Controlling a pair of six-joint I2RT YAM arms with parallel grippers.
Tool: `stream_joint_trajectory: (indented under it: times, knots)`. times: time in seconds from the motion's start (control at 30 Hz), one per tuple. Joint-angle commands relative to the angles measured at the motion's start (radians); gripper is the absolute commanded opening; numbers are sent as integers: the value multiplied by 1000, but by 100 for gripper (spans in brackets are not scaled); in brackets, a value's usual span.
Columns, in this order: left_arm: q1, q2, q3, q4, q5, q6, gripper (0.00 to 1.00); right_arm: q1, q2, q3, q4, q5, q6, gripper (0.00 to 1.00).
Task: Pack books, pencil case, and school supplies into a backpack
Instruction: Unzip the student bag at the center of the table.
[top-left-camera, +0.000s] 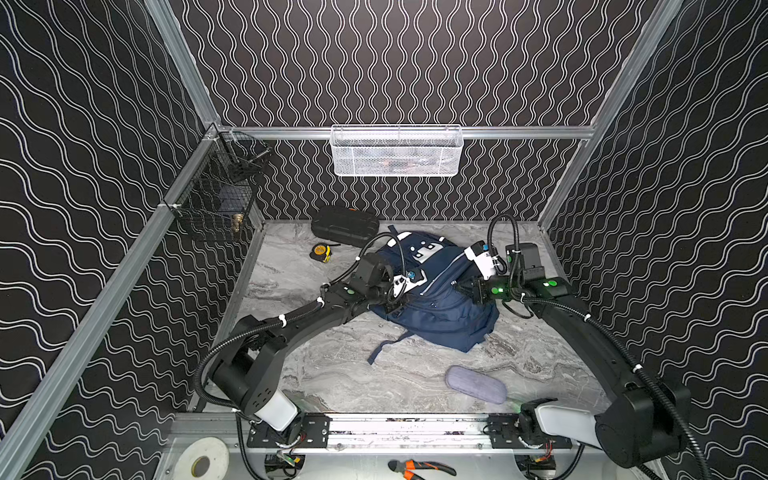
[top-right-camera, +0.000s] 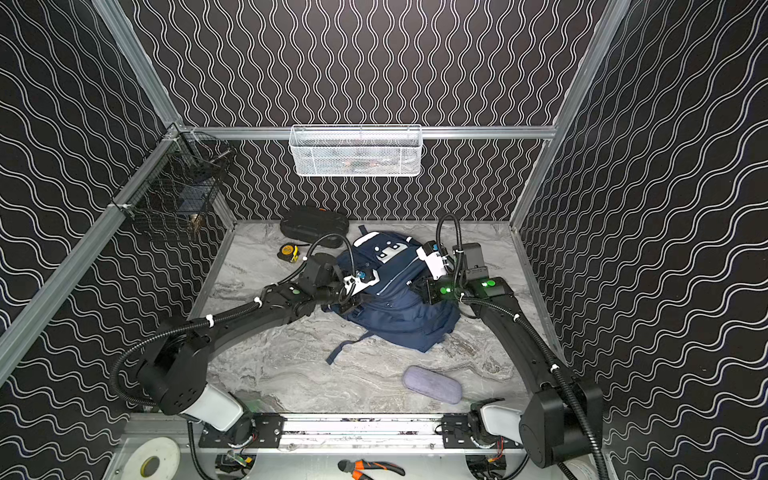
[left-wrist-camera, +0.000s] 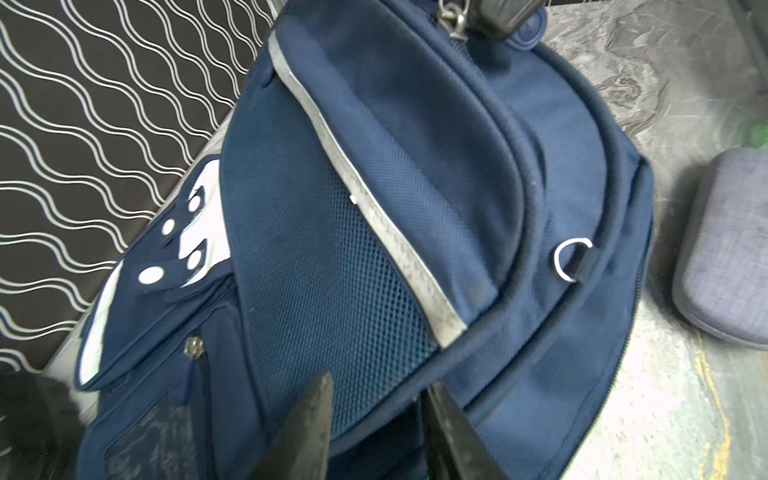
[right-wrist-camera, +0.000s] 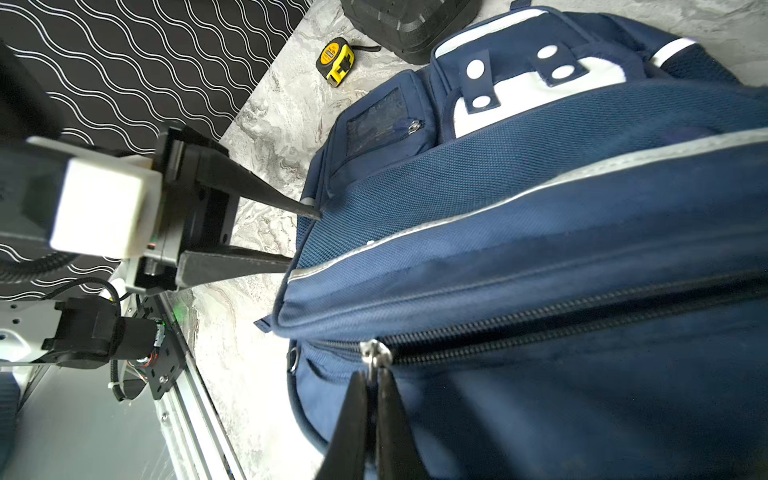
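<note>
A grey marbled surface (top-left-camera: 332, 374) is enclosed by black panels with white wavy lines. The navy backpack (top-left-camera: 436, 307) is laid flat toward the far middle of it, white patch nearest the back wall and a loose strap trailing toward the front; it is seen in both top views. A black ribbed hard case (top-left-camera: 345, 224) is set against the back wall, just beside the backpack. The grey-lavender pencil case (top-left-camera: 476, 384) is found near the front edge, well apart from the backpack. The left hand (right-wrist-camera: 302, 239) is held released, fingertips (right-wrist-camera: 309, 212) set against the backpack's side edge. The right hand (right-wrist-camera: 372, 376) is clenched at the backpack's opposite side. A yellow-black tape measure (top-left-camera: 321, 252) is noted beside the hard case. A metal zip pull (right-wrist-camera: 375, 353) is pinched in the right hand.
</note>
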Motion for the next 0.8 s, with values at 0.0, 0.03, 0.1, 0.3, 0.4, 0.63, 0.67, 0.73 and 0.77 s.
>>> stream_joint_trajectory:
  times: [0.0,0.03,0.1,0.3,0.4,0.63,0.67,0.73,0.77]
  knots:
    - [1,0,5,15,44,23,29,2,-8,-4,25,-66,-22,0]
    - [1,-3,3,18,47,20,21,1,-9,-5,27,-66,-21,0]
    - [1,-7,0,20,54,17,6,3,-10,-5,35,-67,-17,0]
    - [1,-28,-10,59,79,-90,0,4,3,10,30,-34,7,0]
    - [-7,-31,-3,100,105,-243,0,26,16,27,34,-48,39,0]
    - [-124,-15,38,138,-44,-445,0,167,16,25,88,20,97,0]
    - [-129,-10,47,142,-52,-475,0,179,16,22,96,24,106,0]
    - [-134,-3,63,153,-70,-546,0,188,16,18,110,43,121,0]
    - [-134,-5,65,165,-76,-571,0,217,17,18,110,46,119,0]
